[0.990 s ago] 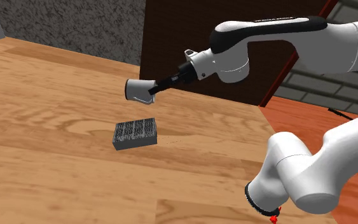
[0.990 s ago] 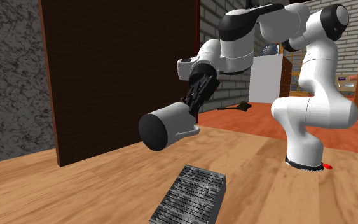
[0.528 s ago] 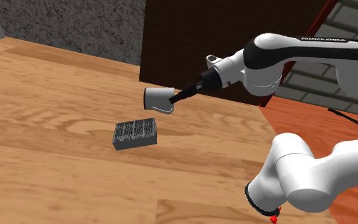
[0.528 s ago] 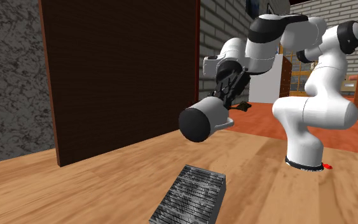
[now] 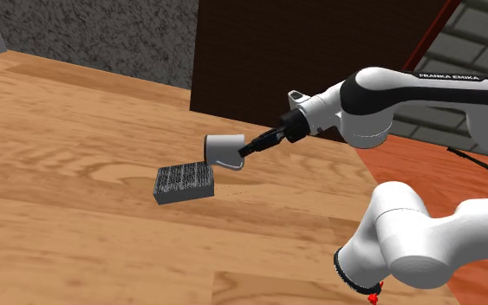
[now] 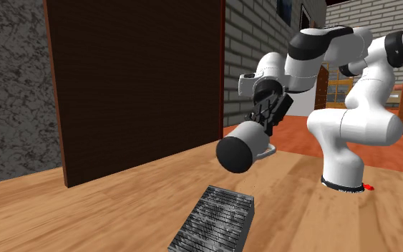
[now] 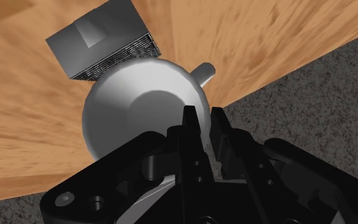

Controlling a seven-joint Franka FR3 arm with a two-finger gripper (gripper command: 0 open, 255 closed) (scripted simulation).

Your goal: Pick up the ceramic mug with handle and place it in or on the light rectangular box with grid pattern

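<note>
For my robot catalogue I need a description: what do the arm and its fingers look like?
The arm has rounded white shells with dark joints; one black section carries white FRANKA EMIKA lettering. The gripper and its two slim fingers are all black.

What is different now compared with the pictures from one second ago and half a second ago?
The white arm carried the light grey mug with a handle toward the shoulder view's right and lower, nearer the grey rectangular box with a ridged top. The jaws stay shut on the mug; nothing was let go. The box lies where it was on the wooden table.
</note>
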